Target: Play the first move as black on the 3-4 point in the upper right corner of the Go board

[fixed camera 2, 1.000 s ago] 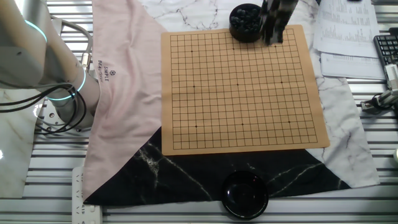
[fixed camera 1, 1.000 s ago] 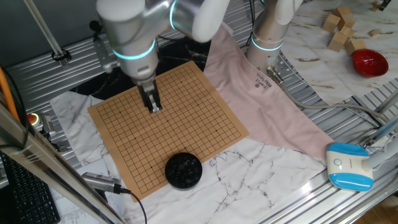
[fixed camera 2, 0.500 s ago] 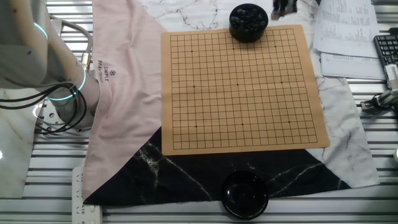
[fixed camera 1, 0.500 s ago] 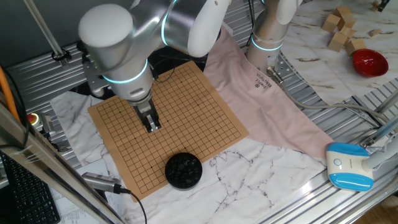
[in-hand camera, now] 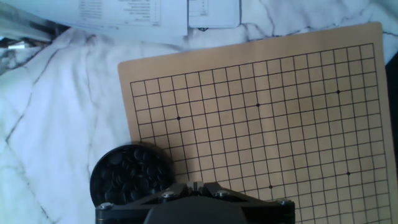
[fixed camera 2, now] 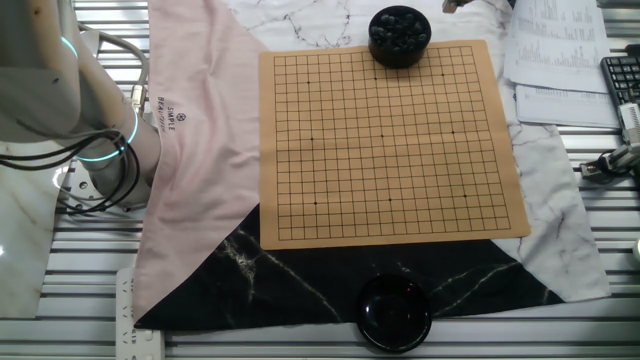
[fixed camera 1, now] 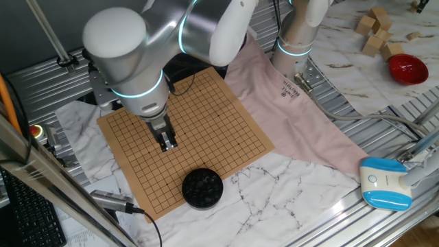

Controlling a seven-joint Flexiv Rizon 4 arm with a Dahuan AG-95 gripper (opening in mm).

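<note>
Above the board (fixed camera 1: pixel 185 137), the hand (fixed camera 1: pixel 169 143).

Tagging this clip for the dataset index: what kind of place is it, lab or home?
Most likely a robotics lab bench, not a home. The Go board lies on cloths over a table of aluminium rails, the robot's own base stands beside it, and a keyboard with printed sheets sits at the edge.

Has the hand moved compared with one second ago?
Yes. In one fixed view the hand has moved over the Go board, nearer to the bowl of black stones.
</note>
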